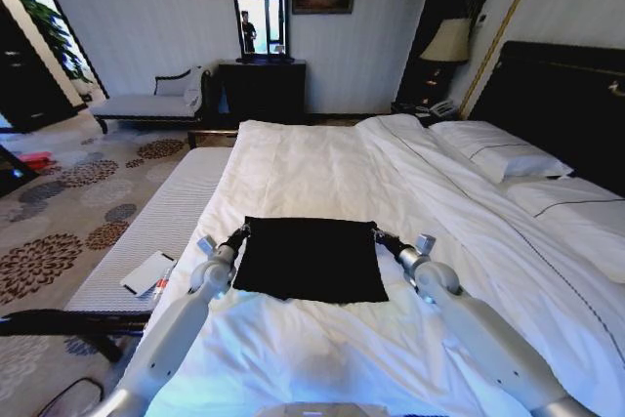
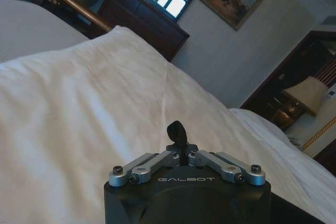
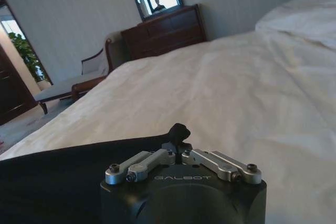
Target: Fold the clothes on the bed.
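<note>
The clothes, a black T-shirt held up by its far corners as a near-square, rest with the near edge on the white duvet of the bed close in front of me. My left gripper is at the shirt's far left corner. My right gripper is at its far right corner. In the left wrist view the left gripper has a black fabric corner pinched in its fingertips low over the duvet. The right gripper is likewise shut, with the black fabric running up to its tips.
White pillows lie against the dark headboard on the right. A grey bench beside the bed's left side carries a white card. A dark dresser, a chaise and a lamp stand at the far wall.
</note>
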